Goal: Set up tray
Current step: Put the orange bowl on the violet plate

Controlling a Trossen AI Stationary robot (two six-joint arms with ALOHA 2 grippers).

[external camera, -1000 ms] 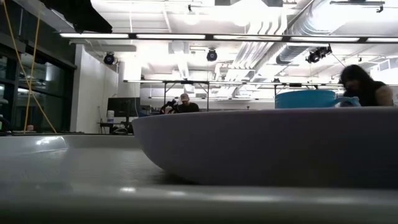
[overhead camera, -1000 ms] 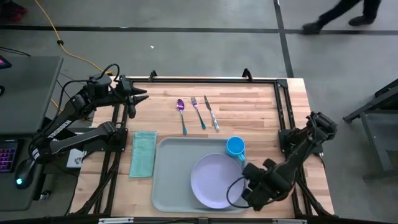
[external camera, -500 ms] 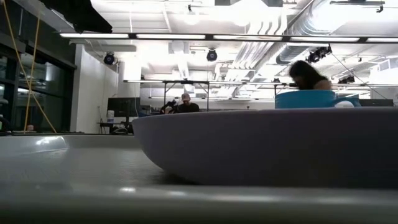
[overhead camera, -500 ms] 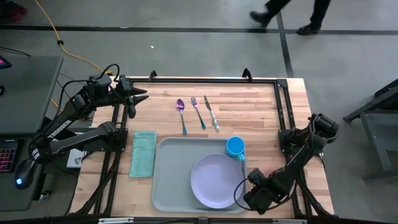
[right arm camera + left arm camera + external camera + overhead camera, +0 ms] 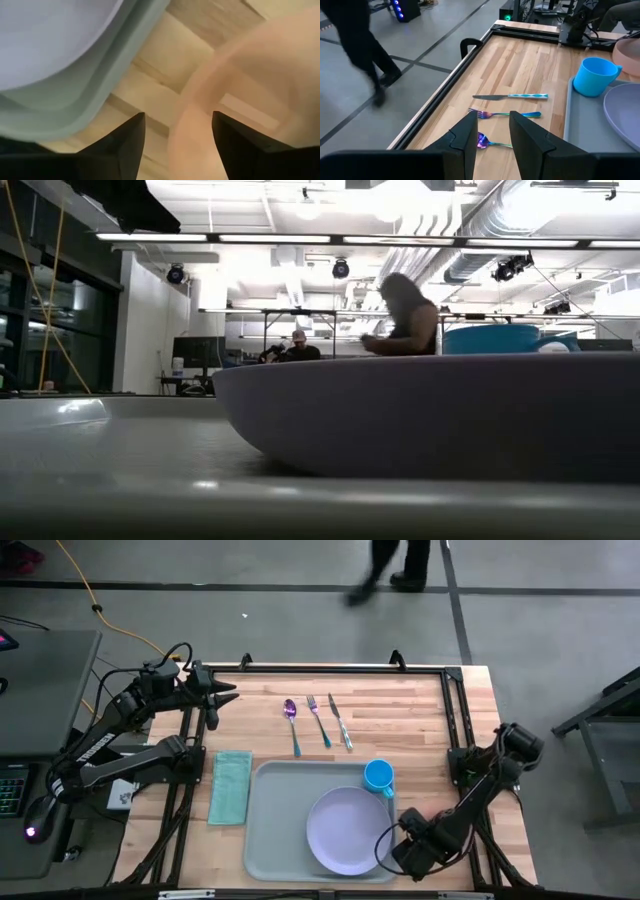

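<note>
The pale grey-blue tray [image 5: 275, 825] lies at the table's near edge. On it sit the lavender plate [image 5: 343, 830] and a blue cup [image 5: 379, 776] in its far right corner. My right gripper [image 5: 402, 848] is open at the tray's near right corner [image 5: 75, 100]. A blurred peach round thing [image 5: 200, 115] shows between its fingers and also past the cup [image 5: 627, 52]; in the high view the arm hides it. My left gripper [image 5: 492, 135] is open and waits over the far left of the table [image 5: 225, 695]. My right gripper stands open, pointing down, with the peach thing's curved rim [image 5: 187, 120] between its fingers, nearer one finger [image 5: 235, 145]. Whether a finger touches it, I cannot tell.
A spoon [image 5: 292, 722], fork [image 5: 319, 720] and knife [image 5: 340, 722] lie side by side on the wood beyond the tray. A teal folded cloth [image 5: 230, 786] lies left of the tray. Black rails edge the table. A person walks on the floor beyond the far edge [image 5: 395, 565].
My right gripper has shifted a little toward the table's near edge, beside the tray's near right corner, and its arm has swung slightly right. A person has walked leftward across the floor beyond the table. Tray, plate, cup and cutlery have stayed put.
</note>
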